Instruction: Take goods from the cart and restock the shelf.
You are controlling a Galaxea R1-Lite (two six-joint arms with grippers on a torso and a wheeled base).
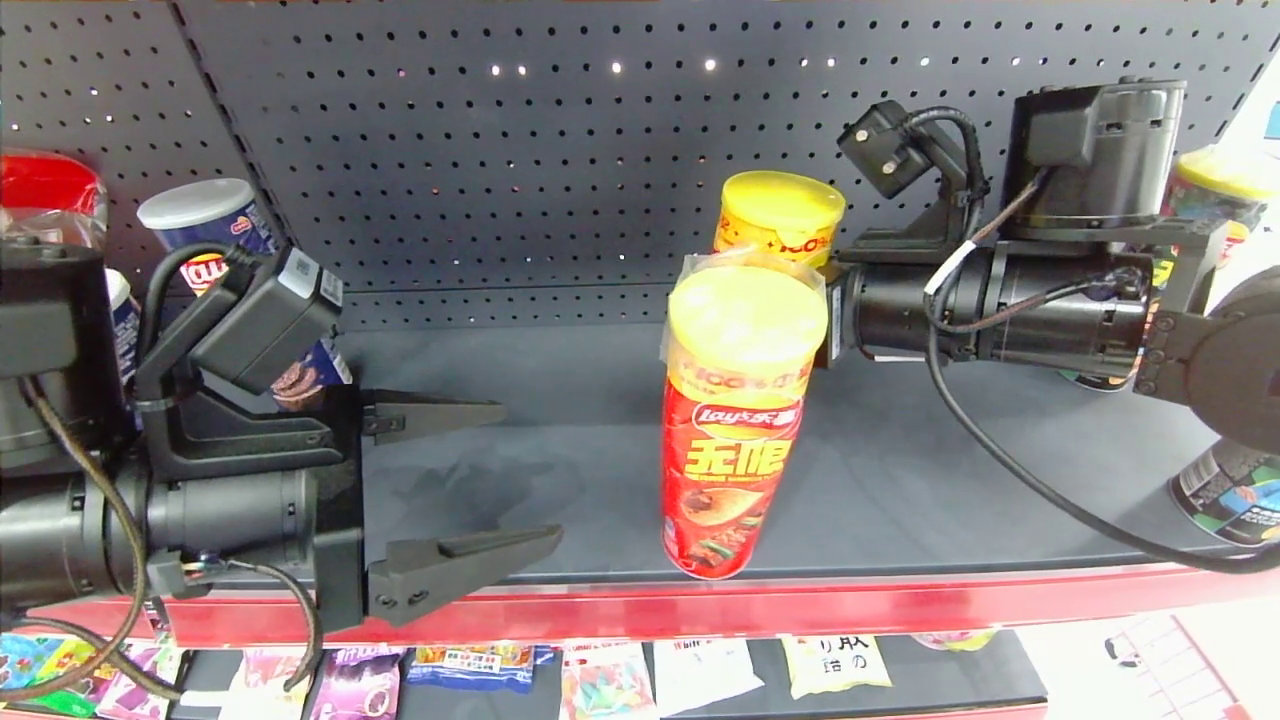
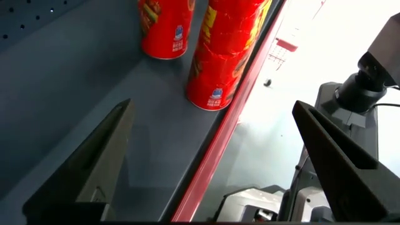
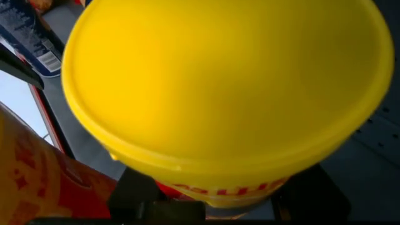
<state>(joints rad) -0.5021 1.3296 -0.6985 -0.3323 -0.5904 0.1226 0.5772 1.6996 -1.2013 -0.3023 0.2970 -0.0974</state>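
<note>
- Left tool (image 1: 530,470): lower left of the head frame, level with the shelf (image 1: 900,470). Jaws are spread wide with nothing between them.
- Right tool (image 3: 237,200): enters from the right of the frame. Its fingers are clamped around the rear can (image 1: 780,215), yellow lid up.
- The front can (image 1: 735,420): upright at frame centre, at the shelf's red front edge, just ahead of the rear can.

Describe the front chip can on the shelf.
The front chip can is a tall red tube with a yellow upper band and yellow lid under clear film. It stands upright on the grey shelf by its red lip, a second can just behind. The open left gripper is clear of it.
</note>
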